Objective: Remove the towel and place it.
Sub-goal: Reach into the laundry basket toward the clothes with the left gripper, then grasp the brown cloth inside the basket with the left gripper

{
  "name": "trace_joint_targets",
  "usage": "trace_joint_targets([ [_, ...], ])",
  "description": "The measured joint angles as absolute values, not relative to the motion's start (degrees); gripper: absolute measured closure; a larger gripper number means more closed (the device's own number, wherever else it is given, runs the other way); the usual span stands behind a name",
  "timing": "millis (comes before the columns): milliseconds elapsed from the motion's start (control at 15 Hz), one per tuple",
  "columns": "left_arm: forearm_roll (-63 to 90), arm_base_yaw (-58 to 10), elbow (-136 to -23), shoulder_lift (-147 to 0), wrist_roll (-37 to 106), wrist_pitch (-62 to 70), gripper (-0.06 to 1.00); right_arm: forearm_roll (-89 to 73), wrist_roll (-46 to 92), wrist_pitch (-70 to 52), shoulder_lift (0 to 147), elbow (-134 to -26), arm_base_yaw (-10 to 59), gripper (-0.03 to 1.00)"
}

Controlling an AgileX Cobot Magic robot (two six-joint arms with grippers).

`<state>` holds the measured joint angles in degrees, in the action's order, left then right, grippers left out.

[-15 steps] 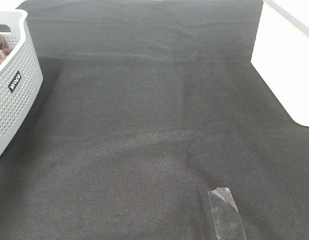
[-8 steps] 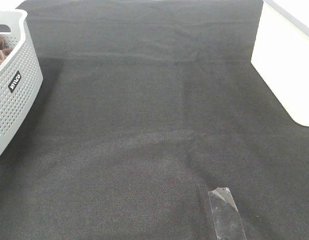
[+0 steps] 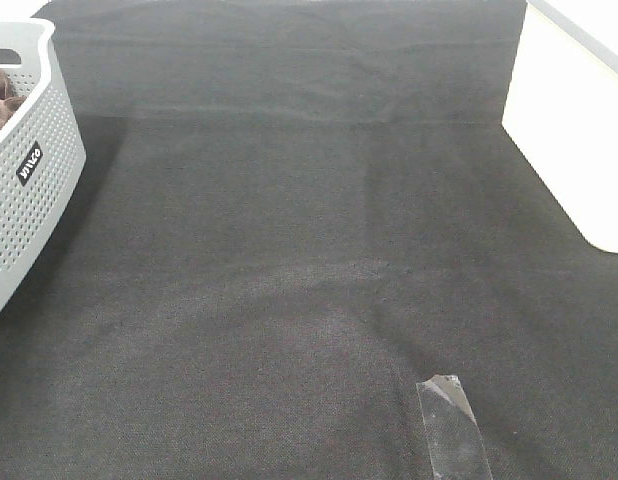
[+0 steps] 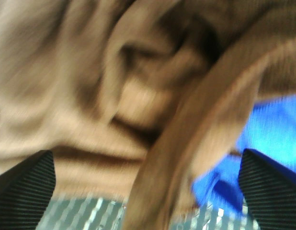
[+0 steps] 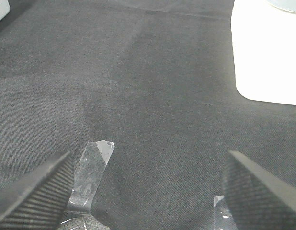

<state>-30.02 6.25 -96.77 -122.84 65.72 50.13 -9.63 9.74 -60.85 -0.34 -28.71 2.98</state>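
A small part of the brown towel (image 3: 1, 105) shows inside the white perforated basket (image 3: 29, 190) at the far left of the exterior high view. Up close in the left wrist view, the crumpled brown towel (image 4: 114, 96) fills the frame, blurred, over a blue cloth (image 4: 277, 129). My left gripper (image 4: 148, 182) is down at the towel with its two dark fingertips (image 4: 23, 187) wide apart and a fold of the towel between them. My right gripper (image 5: 148, 191) is open over the black table cover, holding nothing. Neither arm shows in the exterior high view.
A black cloth (image 3: 309, 220) covers the table. A white box (image 3: 574, 130) stands at the right edge. A strip of clear tape (image 3: 451, 425) lies on the cloth near the front; the right wrist view shows the tape (image 5: 90, 170) too.
The bit of towel seen in the basket has shifted slightly. The table, box and tape look the same.
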Motion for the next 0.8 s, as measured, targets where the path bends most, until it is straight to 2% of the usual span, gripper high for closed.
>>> trace_joint_targets([
  [133, -29.62, 6.36, -96.77, -123.87, 66.12, 49.85, 0.0, -9.63, 9.74, -60.85, -0.34, -28.71, 2.98, 0.19],
  [200, -29.56, 6.47, -96.77, -123.87, 66.12, 49.39, 0.06, -9.63, 9.74, -60.85, -0.34, -28.71, 2.98, 0.19],
  [333, -28.59, 7.62, -96.77, -123.87, 66.12, 50.42, 0.39, -9.63, 9.74, -60.85, -0.34, -28.71, 2.98, 0.19],
  [467, -28.36, 8.14, -96.77, -123.87, 65.43, 50.88, 0.79, -9.63, 9.74, -60.85, -0.34, -28.71, 2.98, 0.19],
  [600, -27.85, 8.14, -96.77, -123.87, 65.26, 51.22, 0.94, -9.63, 9.74, -60.85, -0.34, -28.71, 2.98, 0.19],
  [800, -27.67, 8.14, -96.77, -123.87, 64.46, 53.11, 0.94, -9.63, 9.74, -60.85, -0.34, -28.71, 2.98, 0.19],
])
